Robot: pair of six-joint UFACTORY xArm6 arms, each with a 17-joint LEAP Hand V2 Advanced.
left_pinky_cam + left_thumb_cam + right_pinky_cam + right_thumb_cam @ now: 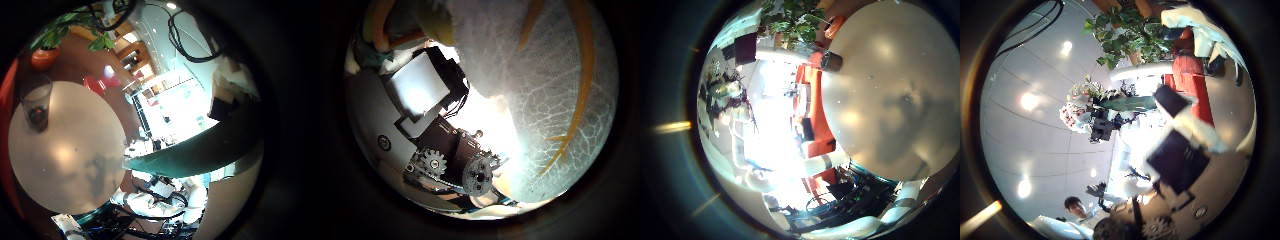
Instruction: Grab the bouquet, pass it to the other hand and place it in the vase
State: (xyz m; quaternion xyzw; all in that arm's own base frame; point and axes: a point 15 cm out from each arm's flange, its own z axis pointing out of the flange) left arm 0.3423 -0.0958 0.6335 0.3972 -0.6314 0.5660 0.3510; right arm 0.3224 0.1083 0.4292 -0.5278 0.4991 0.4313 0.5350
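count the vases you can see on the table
1: the vase stands near the edge of the round table. The right little finger side palm view shows the same one. Others may be outside these views.

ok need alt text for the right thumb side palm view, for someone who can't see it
A hand holds the bouquet up in mid-air, seen from the right palm. The right hand's own fingers reach in from the edge.

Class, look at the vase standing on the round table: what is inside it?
No stems rise above the rim of the vase on the table. Something lies low inside it, but it is too small to make out.
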